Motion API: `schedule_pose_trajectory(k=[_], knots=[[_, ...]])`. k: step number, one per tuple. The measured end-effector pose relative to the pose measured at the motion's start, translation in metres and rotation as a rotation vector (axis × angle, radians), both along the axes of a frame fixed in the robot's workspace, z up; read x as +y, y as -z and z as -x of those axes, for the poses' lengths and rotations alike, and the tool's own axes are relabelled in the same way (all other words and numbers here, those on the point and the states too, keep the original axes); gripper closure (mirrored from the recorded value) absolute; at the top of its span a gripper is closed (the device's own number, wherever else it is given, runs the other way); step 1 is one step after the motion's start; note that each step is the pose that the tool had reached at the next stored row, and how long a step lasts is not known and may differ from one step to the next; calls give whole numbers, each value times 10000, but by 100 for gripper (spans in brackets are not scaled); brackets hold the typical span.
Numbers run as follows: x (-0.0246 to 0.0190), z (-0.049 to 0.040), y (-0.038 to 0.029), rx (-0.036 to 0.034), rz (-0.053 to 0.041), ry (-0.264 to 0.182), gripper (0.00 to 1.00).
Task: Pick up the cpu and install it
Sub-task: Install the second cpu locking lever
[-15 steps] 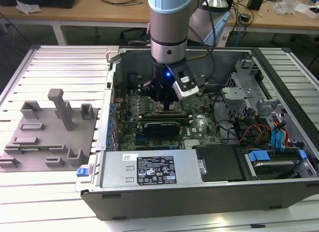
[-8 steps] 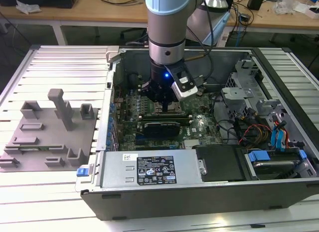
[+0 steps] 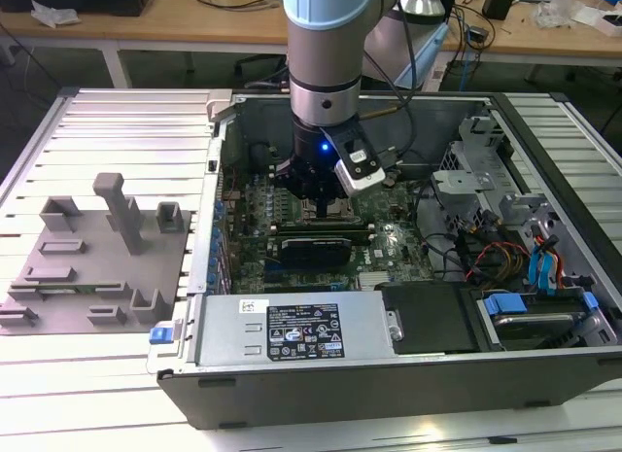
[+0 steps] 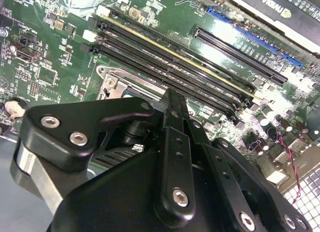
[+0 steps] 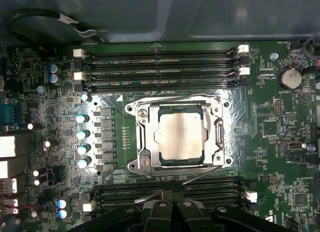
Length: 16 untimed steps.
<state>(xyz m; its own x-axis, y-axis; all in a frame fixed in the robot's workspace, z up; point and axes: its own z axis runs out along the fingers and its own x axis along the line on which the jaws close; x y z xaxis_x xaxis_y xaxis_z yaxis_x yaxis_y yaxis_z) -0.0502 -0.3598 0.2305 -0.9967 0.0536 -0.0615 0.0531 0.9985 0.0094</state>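
Observation:
The cpu (image 5: 179, 137), a flat square chip with a pale silver top, lies flat inside the socket's metal frame (image 5: 136, 142) on the green motherboard in the first wrist view. My gripper (image 5: 172, 199) hovers just beside the socket, over the memory slots on that side. Its black fingers are shut together with nothing between them. In the second wrist view the gripper (image 4: 172, 100) tapers to a closed tip above a corner of the socket (image 4: 112, 85). The exterior view has the gripper (image 3: 319, 201) reaching down into the open computer case over the board's middle.
Memory slots (image 5: 160, 67) run on both sides of the socket, and a thin metal lever (image 5: 150, 196) lies near the fingers. An expansion card (image 3: 313, 250), a power supply (image 3: 292, 330) and drive cables (image 3: 496, 258) crowd the case. A grey tray with upright blocks (image 3: 92, 267) stands outside at the exterior view's left.

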Motion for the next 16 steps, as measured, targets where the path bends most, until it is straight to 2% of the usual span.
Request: schedule_pose_trajectory(k=[2, 6, 10, 14, 16], knots=[[0, 15, 7, -2, -4, 9, 89], [1, 42, 23, 0, -3, 359, 89], [1, 43, 55, -1, -4, 1268, 89], [1, 67, 77, -1, -3, 1577, 89], [1, 77, 105, 0, -3, 2006, 89]])
